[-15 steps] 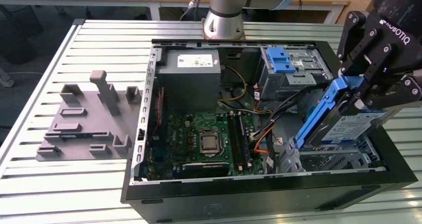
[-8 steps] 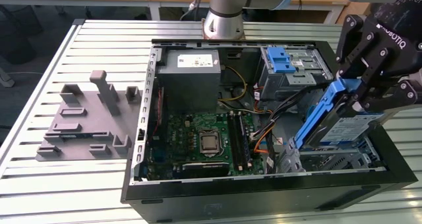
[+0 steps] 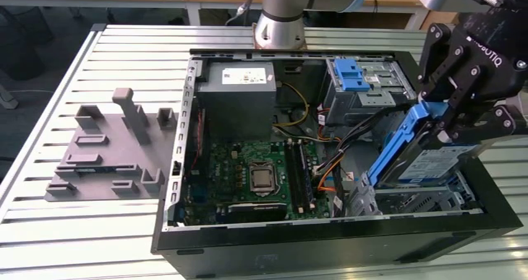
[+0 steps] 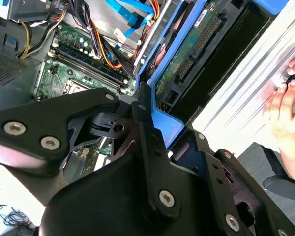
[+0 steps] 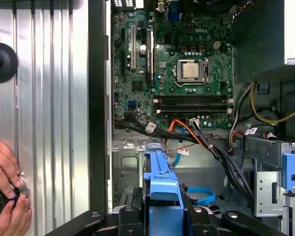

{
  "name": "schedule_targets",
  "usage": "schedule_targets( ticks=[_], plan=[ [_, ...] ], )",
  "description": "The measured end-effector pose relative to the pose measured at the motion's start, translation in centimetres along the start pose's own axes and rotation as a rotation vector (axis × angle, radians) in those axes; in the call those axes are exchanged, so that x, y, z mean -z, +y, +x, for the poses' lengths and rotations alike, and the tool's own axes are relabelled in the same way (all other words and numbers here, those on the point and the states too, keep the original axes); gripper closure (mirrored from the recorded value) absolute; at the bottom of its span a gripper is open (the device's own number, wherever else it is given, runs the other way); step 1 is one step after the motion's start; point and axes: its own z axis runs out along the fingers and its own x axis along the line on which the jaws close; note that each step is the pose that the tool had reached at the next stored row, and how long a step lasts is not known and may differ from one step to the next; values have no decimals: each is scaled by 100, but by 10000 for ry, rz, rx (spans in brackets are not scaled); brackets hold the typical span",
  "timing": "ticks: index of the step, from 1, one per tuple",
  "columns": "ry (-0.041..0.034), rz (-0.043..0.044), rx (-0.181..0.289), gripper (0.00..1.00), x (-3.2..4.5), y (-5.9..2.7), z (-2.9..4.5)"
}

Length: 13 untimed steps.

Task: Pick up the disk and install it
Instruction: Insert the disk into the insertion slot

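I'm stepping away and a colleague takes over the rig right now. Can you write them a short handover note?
Gripper: jaws shut on the disk, gripping its blue rail frame.
Disk: lifted and tilted, lower end inside the open computer case, over the drive cage at the exterior view's right.
Done: disk picked up and brought to the case.
Left: it is not yet lying flat in the cage.
Note: a person's hands are at the table beside the case.
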Motion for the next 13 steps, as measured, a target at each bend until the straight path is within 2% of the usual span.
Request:
schedule_targets(
  ticks=[7,10,13],
  plan=[
    [8,0,1,64,-79,0,1],
    [58,1,1,64,-101,-1,1],
    [62,2,1,64,-129,-1,1]
  ],
)
